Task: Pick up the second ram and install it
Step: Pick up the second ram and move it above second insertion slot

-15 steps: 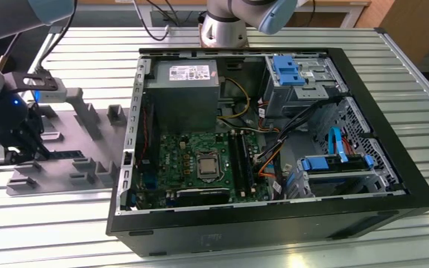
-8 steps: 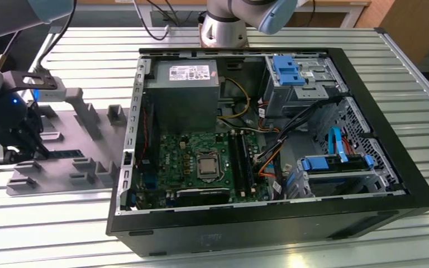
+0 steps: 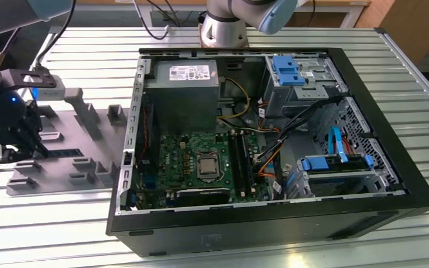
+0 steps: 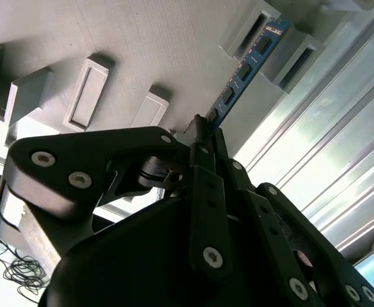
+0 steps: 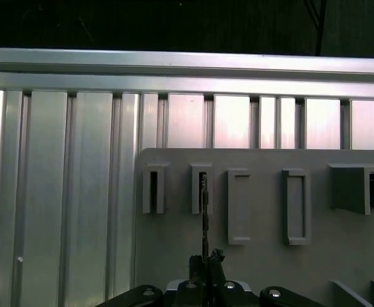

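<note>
The jaws are closed tight on the near end of the second ram, pinching the thin board between them. The black gripper has linked fingers with bright screw heads.

In the second wrist view the second ram is a long, flat, blue stick with a row of dark rectangular chips along its face, and it runs straight away from the jaws. Its far end lies between two grey fixture blocks. In the first wrist view the board is seen edge-on as a thin dark line. It rises from the gripper in line with the slot of a narrow grey block.

That block stands in a row of similar slotted blocks on a flat grey fixture plate. The plate rests on a ribbed metal counter.

In the exterior view the gripper is low over the fixture plate at the exterior view's left. An open black computer case lies on the counter just beside the plate, toward the exterior view's right. Its green motherboard is exposed.
</note>
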Available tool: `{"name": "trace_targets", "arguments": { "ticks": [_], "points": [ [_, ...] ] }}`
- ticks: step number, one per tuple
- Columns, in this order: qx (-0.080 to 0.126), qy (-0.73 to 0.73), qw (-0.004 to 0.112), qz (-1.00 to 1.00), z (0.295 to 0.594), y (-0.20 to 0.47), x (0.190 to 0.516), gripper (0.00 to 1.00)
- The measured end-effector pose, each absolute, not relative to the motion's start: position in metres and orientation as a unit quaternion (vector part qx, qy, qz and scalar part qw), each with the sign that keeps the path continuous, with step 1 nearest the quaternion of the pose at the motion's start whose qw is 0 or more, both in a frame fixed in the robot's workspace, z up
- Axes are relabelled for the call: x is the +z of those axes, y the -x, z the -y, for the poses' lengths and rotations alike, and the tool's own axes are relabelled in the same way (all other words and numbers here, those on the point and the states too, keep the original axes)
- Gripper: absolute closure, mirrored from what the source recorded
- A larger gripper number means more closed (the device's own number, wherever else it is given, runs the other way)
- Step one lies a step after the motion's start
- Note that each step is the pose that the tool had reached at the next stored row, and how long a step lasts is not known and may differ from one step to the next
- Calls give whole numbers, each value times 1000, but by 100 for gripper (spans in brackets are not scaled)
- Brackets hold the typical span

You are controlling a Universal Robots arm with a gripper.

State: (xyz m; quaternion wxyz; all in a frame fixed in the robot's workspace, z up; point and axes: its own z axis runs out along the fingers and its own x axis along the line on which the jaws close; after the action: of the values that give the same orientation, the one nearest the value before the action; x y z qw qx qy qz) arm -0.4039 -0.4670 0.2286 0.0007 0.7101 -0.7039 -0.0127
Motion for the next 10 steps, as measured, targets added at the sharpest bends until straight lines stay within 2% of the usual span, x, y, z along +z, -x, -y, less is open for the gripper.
{"name": "trace_targets", "arguments": {
  "ticks": [10],
  "points": [
    [-13, -710, 1, 704, 467, 404, 239, 86]
  ]
}}
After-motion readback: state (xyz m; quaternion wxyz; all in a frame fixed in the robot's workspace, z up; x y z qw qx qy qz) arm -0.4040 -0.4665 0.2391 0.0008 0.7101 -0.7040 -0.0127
